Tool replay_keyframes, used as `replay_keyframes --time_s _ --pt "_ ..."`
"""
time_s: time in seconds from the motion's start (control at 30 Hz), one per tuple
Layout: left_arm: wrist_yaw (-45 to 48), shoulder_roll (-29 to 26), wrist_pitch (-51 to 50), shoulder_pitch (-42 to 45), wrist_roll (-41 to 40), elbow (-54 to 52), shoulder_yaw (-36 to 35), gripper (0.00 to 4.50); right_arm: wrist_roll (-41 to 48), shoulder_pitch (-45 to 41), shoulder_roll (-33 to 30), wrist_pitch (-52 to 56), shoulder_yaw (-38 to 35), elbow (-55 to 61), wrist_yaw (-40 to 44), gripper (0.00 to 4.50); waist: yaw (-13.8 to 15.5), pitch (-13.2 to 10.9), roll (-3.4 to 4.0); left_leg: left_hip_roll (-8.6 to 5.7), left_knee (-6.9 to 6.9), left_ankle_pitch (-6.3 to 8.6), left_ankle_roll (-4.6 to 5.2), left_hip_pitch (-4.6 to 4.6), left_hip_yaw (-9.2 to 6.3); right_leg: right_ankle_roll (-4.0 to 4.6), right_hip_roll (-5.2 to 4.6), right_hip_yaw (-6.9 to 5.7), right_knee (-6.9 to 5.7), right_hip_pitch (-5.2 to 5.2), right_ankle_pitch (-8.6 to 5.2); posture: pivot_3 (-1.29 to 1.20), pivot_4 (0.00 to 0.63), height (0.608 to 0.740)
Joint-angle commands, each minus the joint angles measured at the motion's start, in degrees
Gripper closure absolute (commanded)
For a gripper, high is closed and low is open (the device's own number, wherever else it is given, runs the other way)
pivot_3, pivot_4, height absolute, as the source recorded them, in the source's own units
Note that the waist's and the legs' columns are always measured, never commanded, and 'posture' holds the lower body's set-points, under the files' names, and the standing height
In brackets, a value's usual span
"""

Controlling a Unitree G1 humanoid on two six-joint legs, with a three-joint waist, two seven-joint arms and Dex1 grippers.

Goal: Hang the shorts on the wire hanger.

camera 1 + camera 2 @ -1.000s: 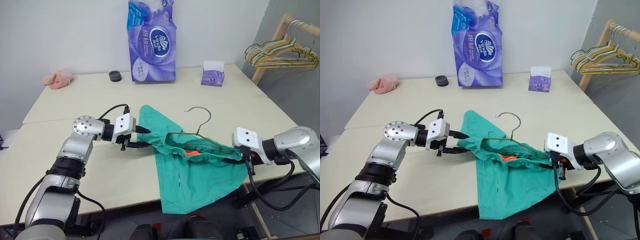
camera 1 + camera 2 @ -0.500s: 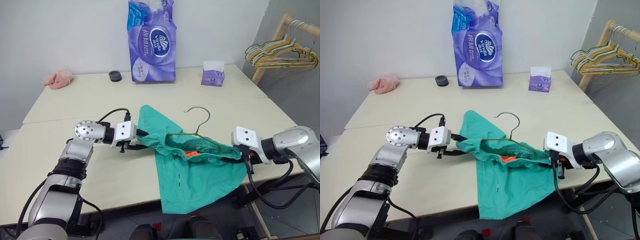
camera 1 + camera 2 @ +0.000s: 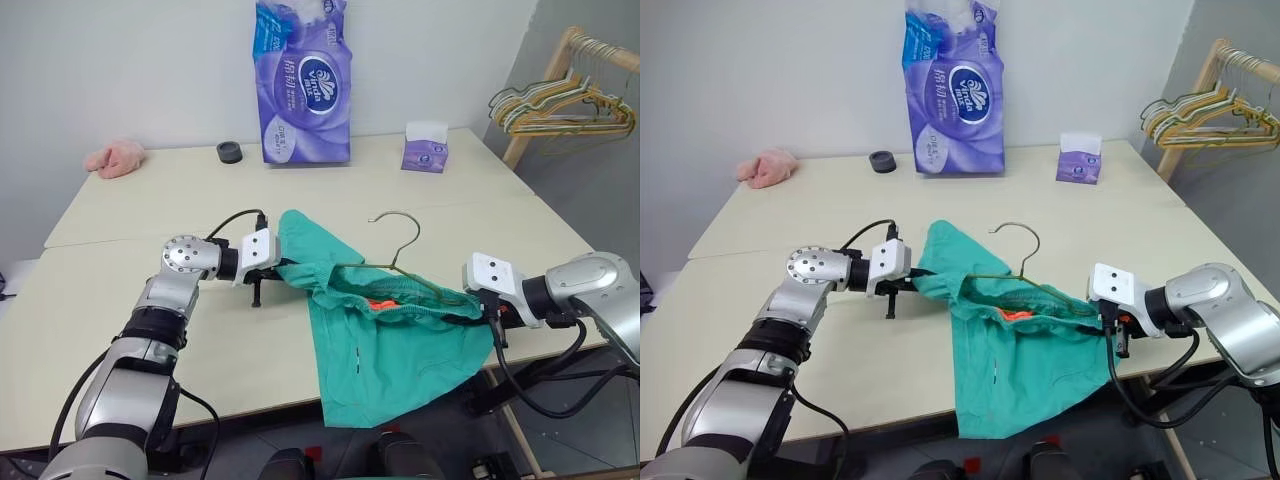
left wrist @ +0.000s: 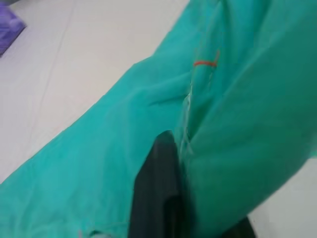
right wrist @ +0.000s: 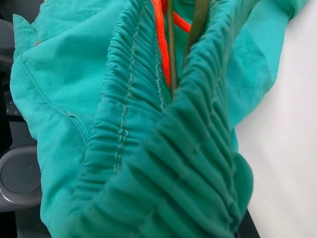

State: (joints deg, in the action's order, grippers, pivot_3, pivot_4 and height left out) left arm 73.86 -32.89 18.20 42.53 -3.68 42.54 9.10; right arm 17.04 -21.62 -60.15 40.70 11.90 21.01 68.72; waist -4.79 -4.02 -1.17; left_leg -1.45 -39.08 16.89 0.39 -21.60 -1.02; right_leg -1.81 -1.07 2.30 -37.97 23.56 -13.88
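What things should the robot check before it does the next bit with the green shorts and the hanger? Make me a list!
1. Left gripper shut on the shorts: ok, its fingers pinch the waistband's left end.
2. Right gripper shut on the shorts: ok, gathered waistband fills its wrist view.
3. Wire hanger inside the waistband: ok, its lower wire runs through the opening and the hook sticks out above.
4. Waistband stretched between both grippers: ok.
5. Shorts fully on the table: not ok, the legs droop over the front edge.
6. Hanger's far shoulder covered: cannot tell.
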Motion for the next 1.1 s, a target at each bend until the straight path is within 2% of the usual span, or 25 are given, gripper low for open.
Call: replay_keyframes --time_s 0.03,0.63,0.77,0.87,1.1 --pt "-3.1 -0.1 -0.2 3.5 -1.1 2.3 -3.2 4.44 0.8 0.3 -1.2 -0.4 -1.4 1.8 1.0 4.50 0.0 0.0 -0.01 0.00 0.00 0.00 0.00 -0.01 0.00 0.00 0.00 -0.01 0.01 0.00 0.00 -0.14 0.027 0.740" --pt "-3.1 -1.2 -1.8 -0.1 0.1 -0.7 -2.5 4.44 1.6 0.7 -1.6 0.5 -2.1 2.6 0.7 4.50 0.0 0.0 -0.01 0.00 0.00 0.00 0.00 0.00 -0.01 0.00 0.00 0.00 0.00 0.01 0.00 -0.14 0.026 0.740" --pt "-0.4 -1.0 -7.4 -2.4 -1.3 -5.2 -1.7 4.44 2.6 -0.2 -0.4 1.8 -2.3 3.0 0.1 4.50 0.0 0.0 -0.01 0.00 0.00 0.00 0.00 0.00 0.00 0.00 0.00 0.00 -0.01 0.01 0.00 -0.14 0.025 0.740" --pt "-1.3 -0.6 -8.8 -2.9 -1.4 -6.6 -2.3 3.85 3.0 -0.1 -0.2 2.4 -2.5 3.2 -0.2 4.50 0.0 0.0 -0.01 0.00 0.00 0.00 0.00 0.00 -0.01 0.00 0.00 0.00 -0.01 0.01 0.00 -0.14 0.025 0.740" --pt "-5.8 0.8 -11.3 -3.2 -4.3 -9.1 -5.9 1.71 5.1 0.7 0.7 4.5 -4.1 4.0 -1.9 4.50 0.0 0.0 -0.01 0.00 0.00 0.00 0.00 0.00 -0.01 0.00 -0.02 0.01 -0.01 0.00 0.00 -0.14 0.031 0.740"
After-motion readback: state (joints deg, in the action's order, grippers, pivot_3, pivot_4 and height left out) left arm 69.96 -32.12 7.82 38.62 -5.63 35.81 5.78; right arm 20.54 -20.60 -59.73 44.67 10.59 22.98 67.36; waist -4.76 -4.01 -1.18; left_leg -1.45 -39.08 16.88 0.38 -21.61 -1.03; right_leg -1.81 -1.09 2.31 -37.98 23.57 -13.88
